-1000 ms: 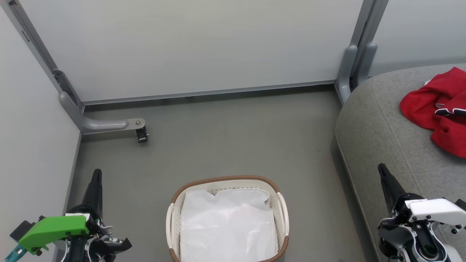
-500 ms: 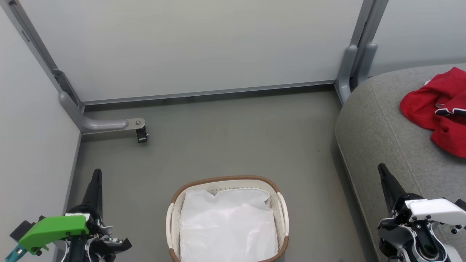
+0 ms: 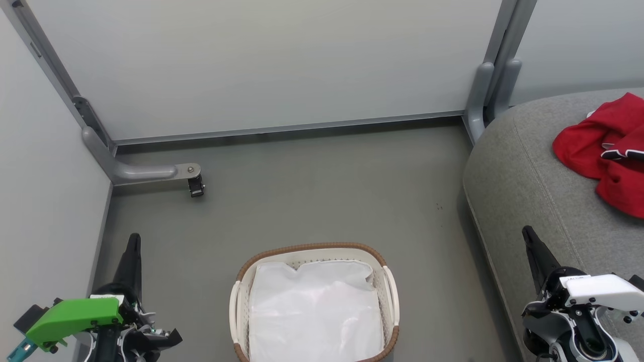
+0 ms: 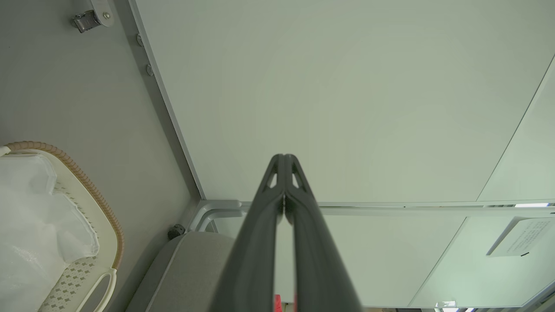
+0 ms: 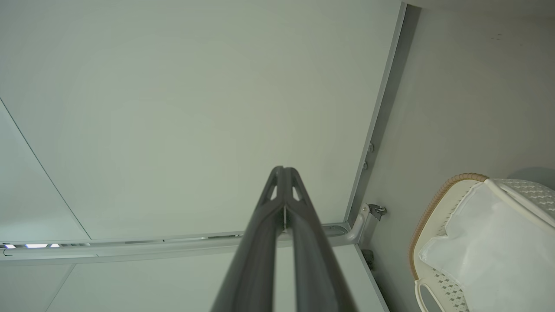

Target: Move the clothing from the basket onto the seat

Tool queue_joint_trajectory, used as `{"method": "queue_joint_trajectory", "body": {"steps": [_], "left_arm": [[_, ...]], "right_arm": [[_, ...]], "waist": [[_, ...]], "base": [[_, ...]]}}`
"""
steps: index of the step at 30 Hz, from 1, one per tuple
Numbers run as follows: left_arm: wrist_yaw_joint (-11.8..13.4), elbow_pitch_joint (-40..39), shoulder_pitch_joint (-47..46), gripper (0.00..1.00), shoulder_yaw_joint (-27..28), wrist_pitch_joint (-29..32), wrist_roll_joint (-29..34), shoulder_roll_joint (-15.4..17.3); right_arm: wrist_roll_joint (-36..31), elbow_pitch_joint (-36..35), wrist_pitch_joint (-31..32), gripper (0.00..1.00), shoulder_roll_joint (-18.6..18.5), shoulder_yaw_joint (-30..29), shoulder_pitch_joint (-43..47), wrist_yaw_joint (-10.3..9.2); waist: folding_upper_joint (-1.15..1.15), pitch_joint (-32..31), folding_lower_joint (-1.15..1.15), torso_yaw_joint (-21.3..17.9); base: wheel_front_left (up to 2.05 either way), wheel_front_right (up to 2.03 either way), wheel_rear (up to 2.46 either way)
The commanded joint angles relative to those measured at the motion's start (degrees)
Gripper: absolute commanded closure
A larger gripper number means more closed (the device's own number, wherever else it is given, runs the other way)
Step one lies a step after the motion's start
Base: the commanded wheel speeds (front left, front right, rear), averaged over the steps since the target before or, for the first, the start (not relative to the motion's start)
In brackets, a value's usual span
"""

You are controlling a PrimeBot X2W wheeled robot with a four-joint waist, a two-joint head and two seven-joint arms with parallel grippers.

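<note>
Your items:
- Clothing [image 3: 604,146]: red heap on seat [image 3: 528,176], fwd-right of R hand [image 3: 527,232], far from L hand [image 3: 134,237].
- Basket [image 3: 312,247]: betw. hands, liner [image 3: 314,311] on top, looks emptied.
- Both hands: fingers together, empty.

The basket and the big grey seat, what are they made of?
The basket looks like cream plastic, matte, punched with little holes, with a brown woven-looking rim. The seat seems to be soft grey cloth: fuzzy weave, stitched seams.
</note>
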Motion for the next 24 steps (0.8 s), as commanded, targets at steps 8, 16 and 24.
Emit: {"method": "queue_joint_trajectory", "body": {"steps": [8, 16, 24], "left_arm": [[-0.29, -0.09, -0.52, 1.0, 0.02, 0.16, -0.27, 0.02], [-0.29, -0.09, -0.52, 1.0, 0.02, 0.16, -0.27, 0.02], [-0.29, -0.09, -0.52, 1.0, 0.02, 0.16, -0.27, 0.02]], "right_arm": [[0.23, -0.25, 0.17, 1.0, -0.34, -0.1, -0.37, -0.02], [0.24, -0.25, 0.16, 1.0, -0.34, -0.1, -0.37, -0.02], [0.24, -0.25, 0.16, 1.0, -0.34, -0.1, -0.37, -0.02]], "waist": [[0.0, 0.0, 0.0, 0.0], [0.0, 0.0, 0.0, 0.0], [0.0, 0.0, 0.0, 0.0]], "base": [[0.0, 0.0, 0.0], [0.0, 0.0, 0.0], [0.0, 0.0, 0.0]]}}
